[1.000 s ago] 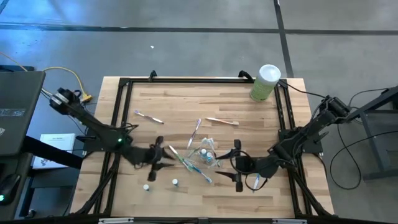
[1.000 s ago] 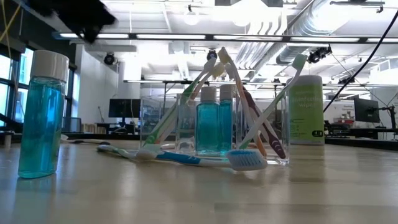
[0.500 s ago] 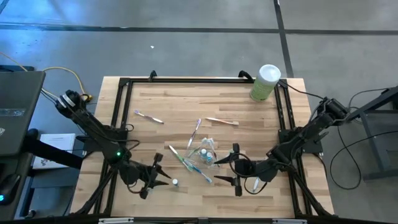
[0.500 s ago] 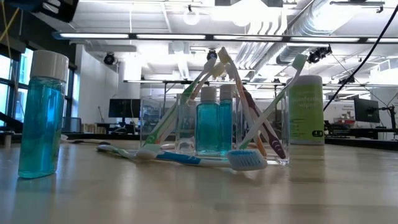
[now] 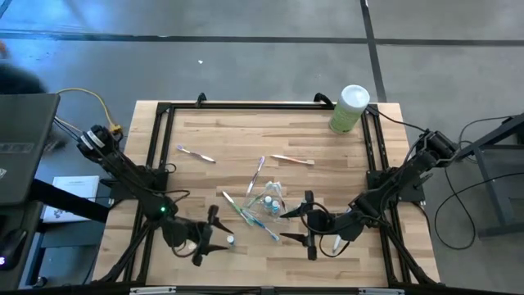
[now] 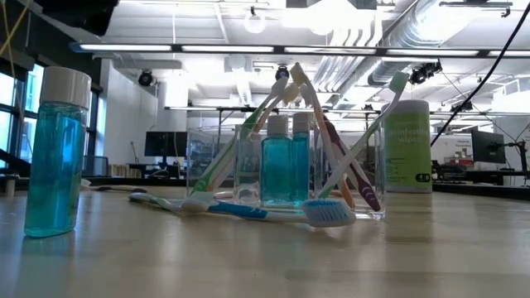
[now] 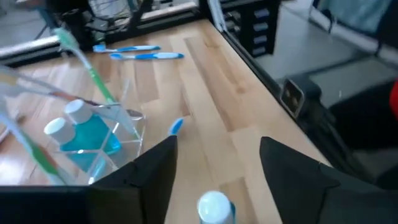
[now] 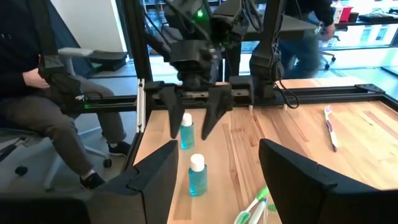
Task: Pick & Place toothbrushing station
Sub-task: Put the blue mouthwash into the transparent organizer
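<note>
The clear plastic cup [image 5: 270, 201] stands mid-table, holding two small blue-liquid bottles [image 6: 286, 161] and several toothbrushes [image 6: 331, 141]. More toothbrushes lie loose around it [image 5: 264, 224]. Two more small blue bottles with white caps stand near the table's near-left: one [image 5: 231, 240] shows just ahead of my left gripper. My left gripper [image 5: 209, 238] is open and hovers over them; in the right wrist view its fingers [image 8: 171, 118] stand either side of the farther bottle [image 8: 186, 132]. My right gripper [image 5: 309, 221] is open and empty, to the right of the cup.
A tall pale-green canister [image 5: 350, 108] with a white lid stands at the far right corner. Loose toothbrushes lie at the far left [image 5: 195, 152] and far middle [image 5: 292, 160]; one lies under my right arm [image 5: 337, 241]. A black frame [image 5: 160, 156] rims the table. A person [image 8: 50, 93] sits beyond the left edge.
My left gripper has gone toward the table's near edge, from beside the loose green toothbrush to above the two small bottles, opening wider. My right gripper has kept nearly still.
</note>
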